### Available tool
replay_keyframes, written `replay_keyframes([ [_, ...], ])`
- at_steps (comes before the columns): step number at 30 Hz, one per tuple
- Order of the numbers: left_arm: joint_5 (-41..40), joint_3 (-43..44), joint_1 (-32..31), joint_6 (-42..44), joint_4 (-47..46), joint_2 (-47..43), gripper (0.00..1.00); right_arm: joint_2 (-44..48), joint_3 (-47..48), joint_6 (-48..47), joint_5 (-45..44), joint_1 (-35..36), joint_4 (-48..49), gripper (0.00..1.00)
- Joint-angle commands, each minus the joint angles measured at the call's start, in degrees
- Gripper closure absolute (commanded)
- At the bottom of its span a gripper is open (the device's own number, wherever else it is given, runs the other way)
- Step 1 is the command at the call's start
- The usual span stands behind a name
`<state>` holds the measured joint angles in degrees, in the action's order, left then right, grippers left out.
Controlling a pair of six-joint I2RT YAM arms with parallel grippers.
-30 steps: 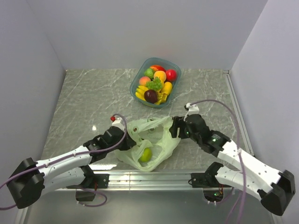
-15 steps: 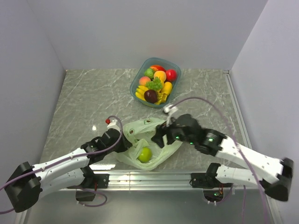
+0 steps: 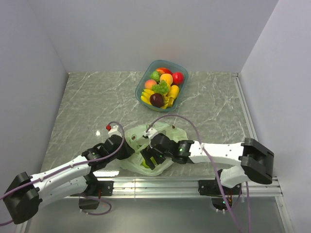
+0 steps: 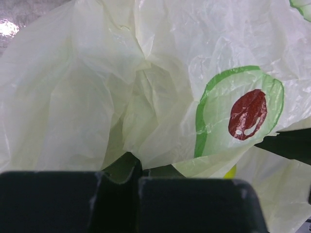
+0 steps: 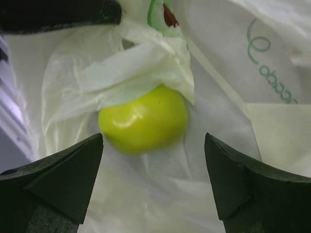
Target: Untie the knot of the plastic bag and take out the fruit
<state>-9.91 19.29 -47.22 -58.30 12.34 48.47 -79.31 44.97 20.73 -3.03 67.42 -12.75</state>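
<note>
The pale green plastic bag point(image 3: 165, 132) lies crumpled near the table's front edge; no knot shows on it. My left gripper point(image 3: 127, 147) is shut on the bag's left edge, and in the left wrist view the film point(image 4: 97, 97) bunches down between its closed fingers point(image 4: 137, 182). My right gripper point(image 3: 148, 158) reaches from the right into the bag and is open point(image 5: 153, 167), with a glossy yellow-green round fruit point(image 5: 143, 119) on the film just ahead of its tips, part-covered by a fold. The toy fruits, among them the banana bunch point(image 3: 146, 96), grapes point(image 3: 161, 88) and plum point(image 3: 156, 99), lie in the bowl.
The teal bowl point(image 3: 145, 74) stands at the back centre of the marble-patterned table. White walls close in the left, back and right sides. A metal rail runs along the front edge under the bag. An avocado print point(image 4: 240, 114) marks the bag.
My right arm has swung left across the bag and lowered its open gripper onto the bag's inside, over the yellow-green fruit. My left gripper keeps its hold and has shifted slightly.
</note>
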Motion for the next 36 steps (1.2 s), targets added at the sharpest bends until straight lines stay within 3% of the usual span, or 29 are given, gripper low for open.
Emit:
replay_keyframes([
  [1, 0.16, -0.22, 0.20, 0.21, 0.06, -0.92, 1.00, -3.90, 3.54, 0.80, -3.39, 0.87, 5.81, 0.09],
  [6, 0.77, -0.30, 0.29, 0.65, -0.65, -0.13, 0.99, -9.81, 3.72, 1.59, -4.79, 2.10, 7.21, 0.09],
  [9, 0.95, 0.05, 0.20, 0.65, -0.91, 0.40, 0.99, -12.36, 2.49, 3.00, -4.97, 2.72, 9.15, 0.16],
  [11, 0.68, 0.48, 0.20, 0.91, -0.56, 0.40, 0.99, -12.28, 2.05, 3.26, -5.67, 3.07, 9.67, 0.27],
  [12, 0.51, 0.66, 0.29, 1.08, -0.21, 0.31, 0.99, -10.88, 1.96, 3.00, -5.85, 3.16, 9.68, 0.43],
  [16, -1.33, 1.28, 0.29, 0.74, 1.19, 0.13, 0.99, -5.88, 2.40, 2.12, -9.01, 3.16, 7.31, 0.77],
  [18, -2.21, 1.63, 0.20, 0.82, 1.63, 0.40, 0.99, -2.28, 2.67, 1.16, -10.85, 3.07, 4.95, 0.85],
  [23, -3.36, 3.12, 0.38, 1.96, 2.95, 1.63, 1.00, 7.74, 4.93, -0.51, -13.67, 2.46, -1.02, 0.96],
  [27, -4.50, 4.79, 0.29, 3.89, 4.01, 1.63, 0.99, 12.50, 10.56, -2.97, -15.51, 1.23, -5.17, 0.99],
  [31, -5.12, 6.11, 0.29, 5.65, 4.89, 1.28, 1.00, 17.16, 14.79, -5.52, -14.73, -6.05, -6.93, 0.99],
  [36, -3.72, 7.25, 0.38, 8.64, 4.10, 1.98, 0.99, 17.97, 17.34, -6.84, -11.48, -23.01, -5.01, 1.00],
])
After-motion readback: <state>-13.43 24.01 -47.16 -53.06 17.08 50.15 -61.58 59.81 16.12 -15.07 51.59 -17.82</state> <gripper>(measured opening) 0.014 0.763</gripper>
